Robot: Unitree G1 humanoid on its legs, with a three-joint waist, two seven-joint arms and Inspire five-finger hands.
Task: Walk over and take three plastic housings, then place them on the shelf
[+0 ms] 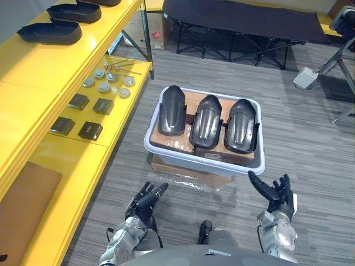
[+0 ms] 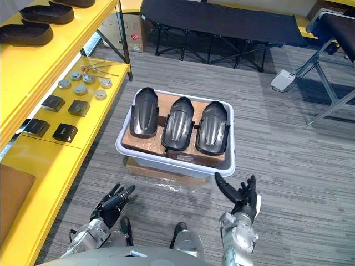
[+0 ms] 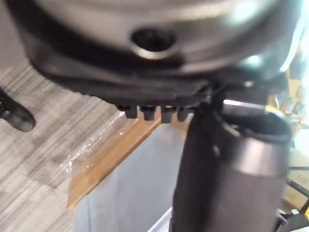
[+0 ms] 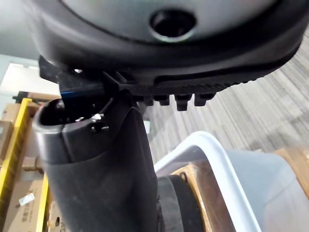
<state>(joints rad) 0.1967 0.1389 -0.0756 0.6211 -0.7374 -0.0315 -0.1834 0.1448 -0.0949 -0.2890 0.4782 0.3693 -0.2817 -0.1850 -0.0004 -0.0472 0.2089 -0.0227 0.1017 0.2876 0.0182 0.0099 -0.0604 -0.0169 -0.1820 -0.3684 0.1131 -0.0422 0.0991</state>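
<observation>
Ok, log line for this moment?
left hand open | right hand open | three housings in bin | shelf on left | nothing picked yet

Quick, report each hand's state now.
Left hand: open, holding nothing.
Right hand: open, holding nothing.

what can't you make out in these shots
- Tub floor: left eye view, hidden by the three housings and brown packing.
- Box under the tub: right eye view, mostly covered by the tub.
- Round parts on the yellow shelf: left eye view, too small to identify.
- Farthest dark part on its top level: left eye view, cut off by the upper edge.
</observation>
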